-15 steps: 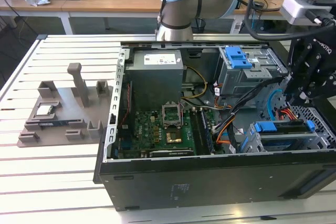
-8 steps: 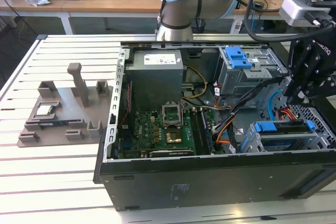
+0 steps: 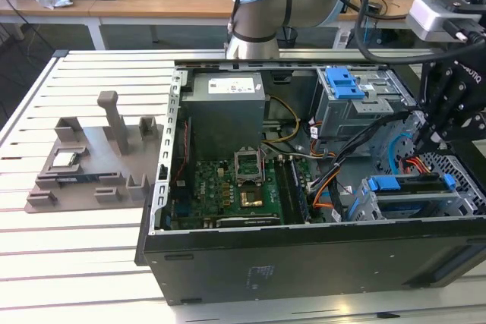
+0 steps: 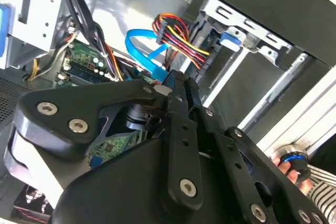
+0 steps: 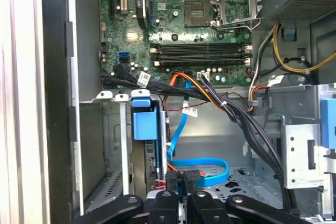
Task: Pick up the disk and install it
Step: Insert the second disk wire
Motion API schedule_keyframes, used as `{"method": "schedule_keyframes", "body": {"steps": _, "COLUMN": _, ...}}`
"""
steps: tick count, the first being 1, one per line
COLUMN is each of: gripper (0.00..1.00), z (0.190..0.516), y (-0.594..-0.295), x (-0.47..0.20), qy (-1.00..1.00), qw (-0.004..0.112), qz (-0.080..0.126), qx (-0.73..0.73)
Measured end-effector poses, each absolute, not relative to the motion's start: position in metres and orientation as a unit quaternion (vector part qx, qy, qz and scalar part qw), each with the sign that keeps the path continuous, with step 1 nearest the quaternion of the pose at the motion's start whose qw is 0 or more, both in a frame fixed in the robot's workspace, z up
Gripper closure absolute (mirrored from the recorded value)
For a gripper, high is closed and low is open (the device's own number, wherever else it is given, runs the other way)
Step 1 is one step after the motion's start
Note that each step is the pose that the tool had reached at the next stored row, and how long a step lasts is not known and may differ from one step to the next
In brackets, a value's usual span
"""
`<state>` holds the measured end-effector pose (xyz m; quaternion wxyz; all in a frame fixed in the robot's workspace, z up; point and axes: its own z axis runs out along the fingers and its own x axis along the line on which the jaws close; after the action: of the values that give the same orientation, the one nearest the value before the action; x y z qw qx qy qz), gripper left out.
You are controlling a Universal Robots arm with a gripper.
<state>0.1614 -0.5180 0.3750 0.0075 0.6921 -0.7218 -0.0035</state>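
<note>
The disk (image 3: 402, 184) sits in the lower drive bay at the front corner of the open computer case on the exterior view's right, its blue rail showing along the top. In the first wrist view the disk (image 5: 144, 124) stands edge-on in the bay, with a blue tab at its end. My gripper (image 3: 427, 140) hangs just above and behind that bay, apart from the disk. Its black fingertips (image 5: 172, 188) are drawn together with nothing between them, close over a looped blue data cable (image 5: 205, 163). The second wrist view looks past my gripper (image 4: 176, 80) at the same cables.
A silver upper cage with a blue latch (image 3: 343, 81) stands behind the bay. Red, yellow and orange cables (image 4: 176, 32) crowd the space under the fingers. A grey fixture (image 3: 91, 161) holding a small chip lies on the exterior view's left. A person's hand (image 4: 286, 169) is beside the case.
</note>
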Motion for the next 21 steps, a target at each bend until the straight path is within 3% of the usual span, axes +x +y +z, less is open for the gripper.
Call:
{"method": "schedule_keyframes", "body": {"steps": 9, "gripper": 0.84, "z": 0.37, "y": -0.538, "x": 0.159, "qy": -0.722, "qw": 0.012, "qz": 0.001, "qx": 0.692}}
{"method": "schedule_keyframes", "body": {"steps": 21, "gripper": 0.84, "z": 0.353, "y": -0.533, "x": 0.158, "qy": -0.709, "qw": 0.013, "qz": 0.002, "qx": 0.705}}
